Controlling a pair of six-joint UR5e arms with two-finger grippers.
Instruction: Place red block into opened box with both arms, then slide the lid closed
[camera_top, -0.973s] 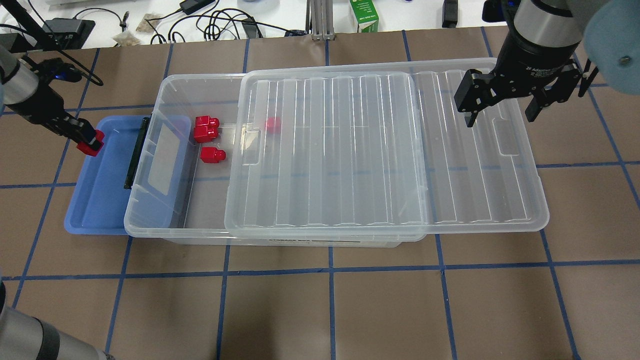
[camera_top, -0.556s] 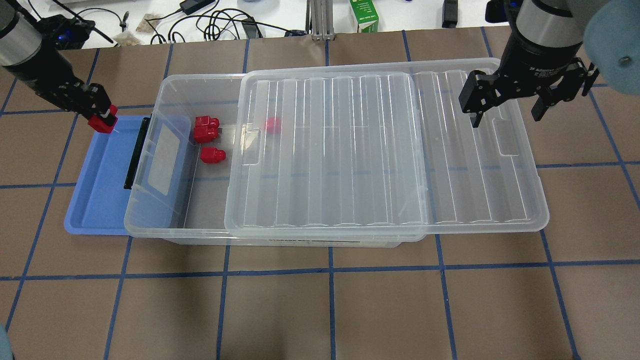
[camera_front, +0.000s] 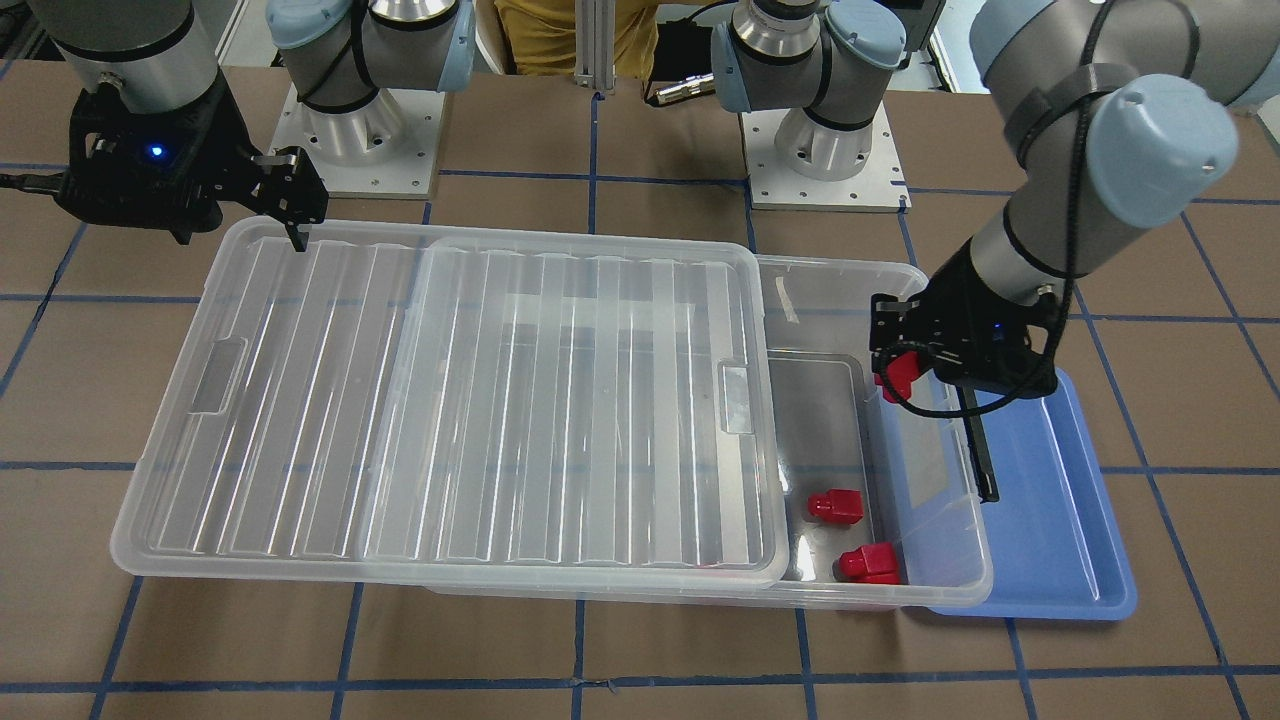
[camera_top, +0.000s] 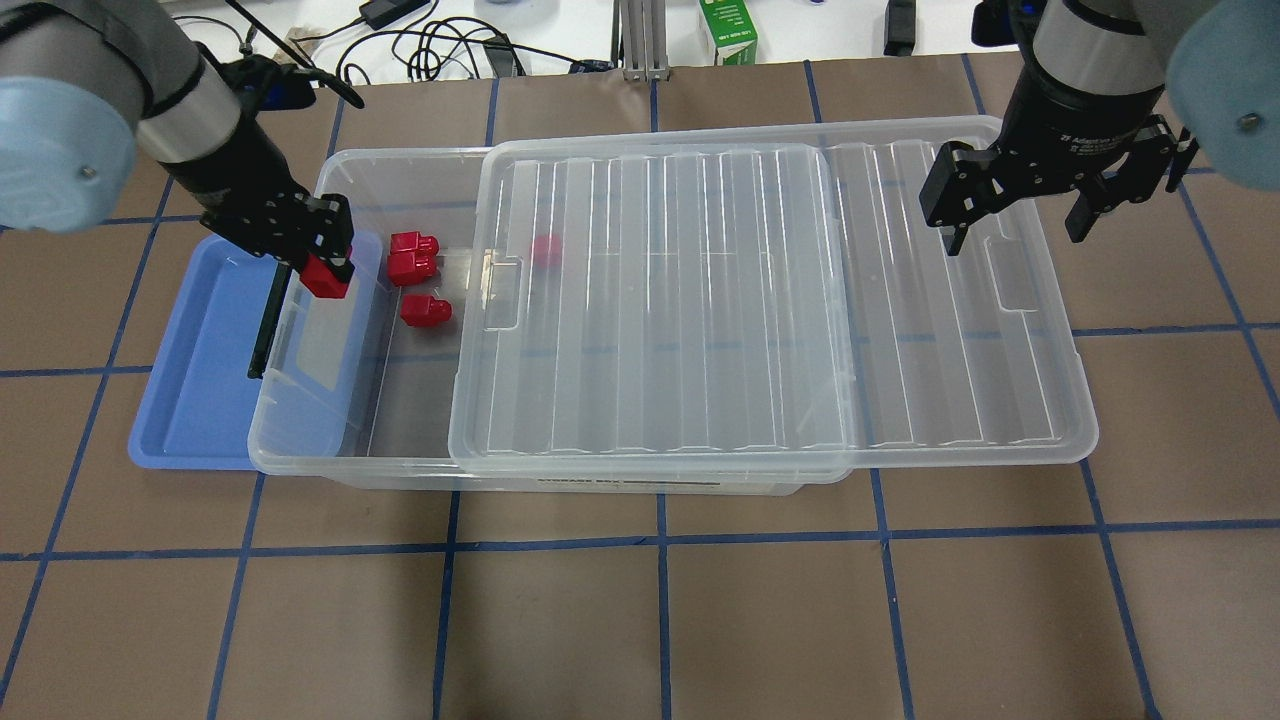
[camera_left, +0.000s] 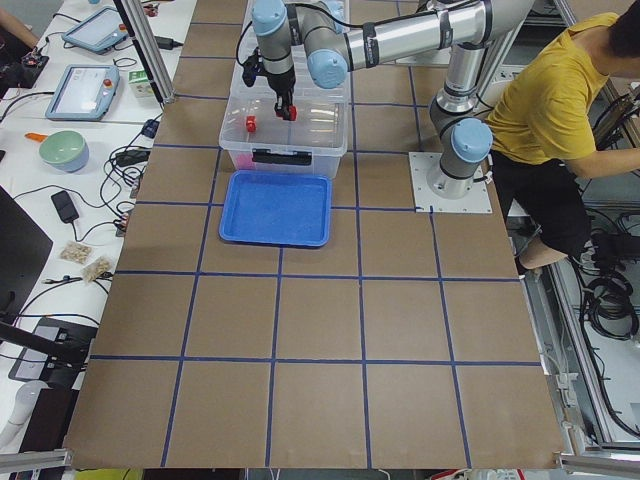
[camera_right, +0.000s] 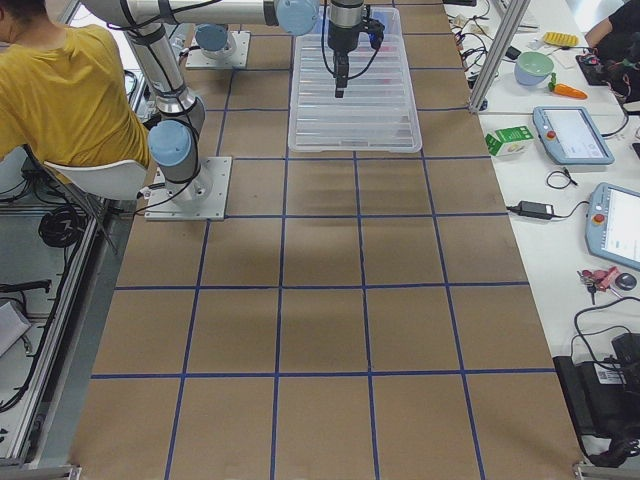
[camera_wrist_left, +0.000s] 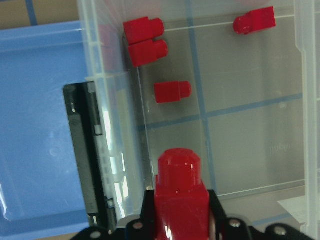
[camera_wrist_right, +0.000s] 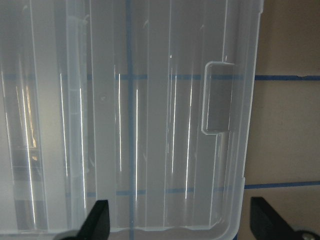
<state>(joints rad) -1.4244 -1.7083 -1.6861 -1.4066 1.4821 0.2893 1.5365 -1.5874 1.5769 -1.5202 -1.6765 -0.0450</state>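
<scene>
My left gripper (camera_top: 322, 268) is shut on a red block (camera_top: 326, 278) and holds it above the left short wall of the clear box (camera_top: 340, 165), by the black clasp (camera_top: 266, 325). In the left wrist view the held block (camera_wrist_left: 181, 187) hangs just inside that wall. Four more red blocks lie in the box: two side by side (camera_top: 413, 255), one alone (camera_top: 426, 311), and one under the lid (camera_top: 546, 248). The ribbed lid (camera_top: 760, 300) is slid to the right, so the left end is uncovered. My right gripper (camera_top: 1018, 228) hangs open above the lid's right end.
A flat blue tray (camera_top: 190, 400) lies against the box's left end, partly under it. A green carton (camera_top: 728, 30) and cables sit on the white bench behind the table. A person in a yellow shirt (camera_left: 545, 110) sits by the robot's base.
My left gripper has carried the red block rightward from the blue tray's far corner to over the box's left wall. The right gripper has barely moved and stays open.
</scene>
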